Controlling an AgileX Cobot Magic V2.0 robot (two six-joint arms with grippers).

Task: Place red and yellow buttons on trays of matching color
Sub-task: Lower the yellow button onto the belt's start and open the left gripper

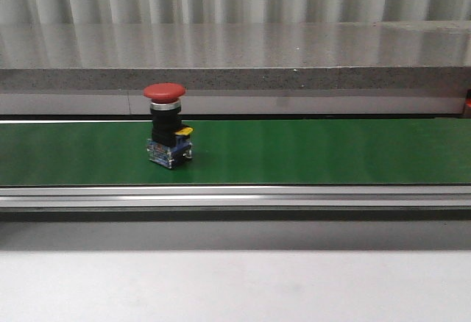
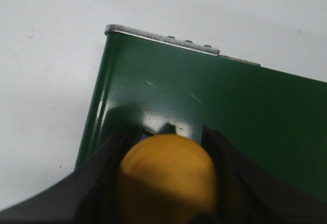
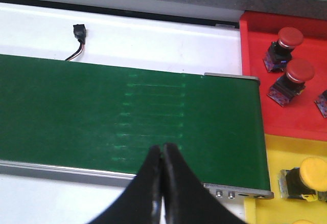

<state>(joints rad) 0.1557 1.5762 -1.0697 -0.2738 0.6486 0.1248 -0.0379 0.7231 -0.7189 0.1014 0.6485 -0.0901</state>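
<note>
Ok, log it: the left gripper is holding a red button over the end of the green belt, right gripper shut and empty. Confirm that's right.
Not quite. The left wrist view shows the left gripper shut on a yellow button, not a red one, over the end of the green belt. The rest holds: the right gripper is shut and empty.

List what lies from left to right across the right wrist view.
Small black connector with wires → green conveyor belt → right hand, fingers pressed together → red tray holding red buttons, with the yellow tray beside it.
</note>
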